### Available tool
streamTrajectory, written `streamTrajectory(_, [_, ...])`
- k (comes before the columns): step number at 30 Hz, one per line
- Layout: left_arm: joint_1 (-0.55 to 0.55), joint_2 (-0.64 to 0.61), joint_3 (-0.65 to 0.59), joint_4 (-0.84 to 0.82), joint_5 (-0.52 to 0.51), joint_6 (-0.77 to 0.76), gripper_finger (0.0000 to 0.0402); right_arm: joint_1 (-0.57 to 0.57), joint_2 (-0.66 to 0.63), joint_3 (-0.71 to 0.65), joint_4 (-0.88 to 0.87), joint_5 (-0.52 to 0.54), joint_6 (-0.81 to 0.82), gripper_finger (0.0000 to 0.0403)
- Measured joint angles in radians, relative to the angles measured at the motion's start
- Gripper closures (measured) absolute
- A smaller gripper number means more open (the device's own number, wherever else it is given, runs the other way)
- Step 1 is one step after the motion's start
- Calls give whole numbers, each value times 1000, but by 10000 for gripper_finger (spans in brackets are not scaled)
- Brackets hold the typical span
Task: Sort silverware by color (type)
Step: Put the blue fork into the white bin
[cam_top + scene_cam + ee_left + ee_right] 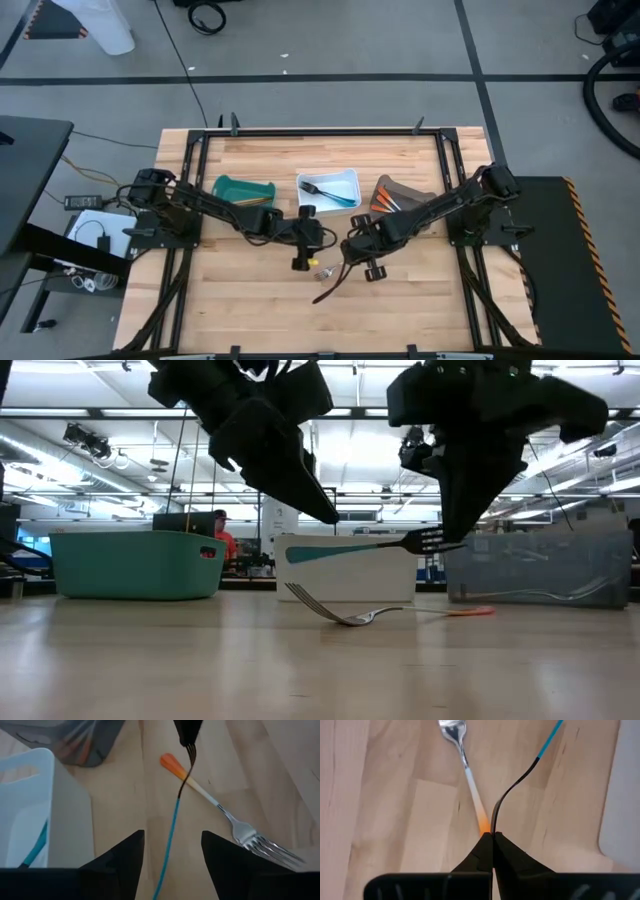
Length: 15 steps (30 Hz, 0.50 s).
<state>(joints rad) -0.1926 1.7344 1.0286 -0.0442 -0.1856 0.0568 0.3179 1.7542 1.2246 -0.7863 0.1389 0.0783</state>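
Overhead straight down, low level across, wrists close, sharing orange-handled fork (200, 787)

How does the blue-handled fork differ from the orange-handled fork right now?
The blue-handled fork is pinched at its dark tine end by the shut right gripper and held above the table; the orange-handled fork lies loose on the wood. Its head is dark; the orange one's is silver. Both are slim forks, between the grippers.

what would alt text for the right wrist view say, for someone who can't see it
The right gripper, shut, pinches the dark tines of a blue-handled fork, holding it in the air above a wooden table. Beneath it an orange-handled fork lies flat on the wood, and a pale bin's edge shows at one side.
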Motion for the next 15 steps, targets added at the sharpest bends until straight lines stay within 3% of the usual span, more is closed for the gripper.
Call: streamTrajectory(15, [-7, 0, 0, -52, -2, 9, 196, -5, 0, 79, -41, -33, -20, 396])
